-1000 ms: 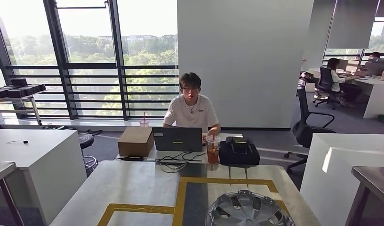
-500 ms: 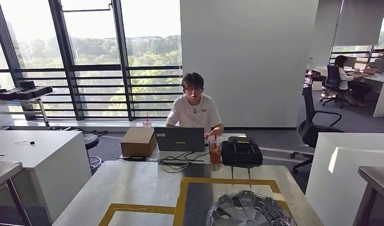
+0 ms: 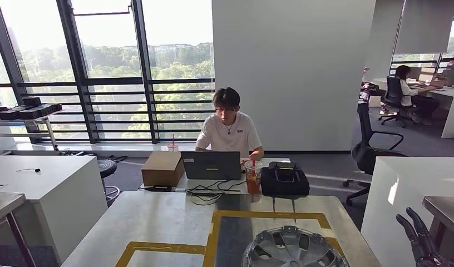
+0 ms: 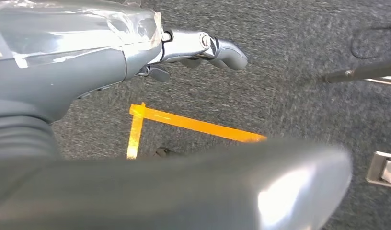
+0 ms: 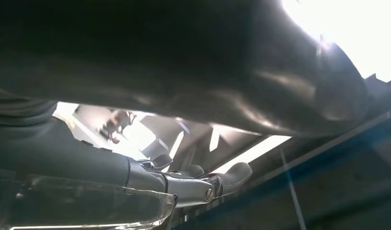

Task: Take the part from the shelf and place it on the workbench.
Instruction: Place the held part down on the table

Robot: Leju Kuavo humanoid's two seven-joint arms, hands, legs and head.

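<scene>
Hubcap (image 3: pixel 294 248) lay flat at the table's (image 3: pixel 158 217) near edge | right hand (image 3: pixel 418 239) raised just beside it, fingers apart, empty, the nearer one | left hand (image 4: pixel 184 48) hung over floor, holding nothing.

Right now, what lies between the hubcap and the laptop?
In the head view, bare grey tabletop crossed by yellow tape, then loose cables, lie between the hubcap and the laptop.
</scene>
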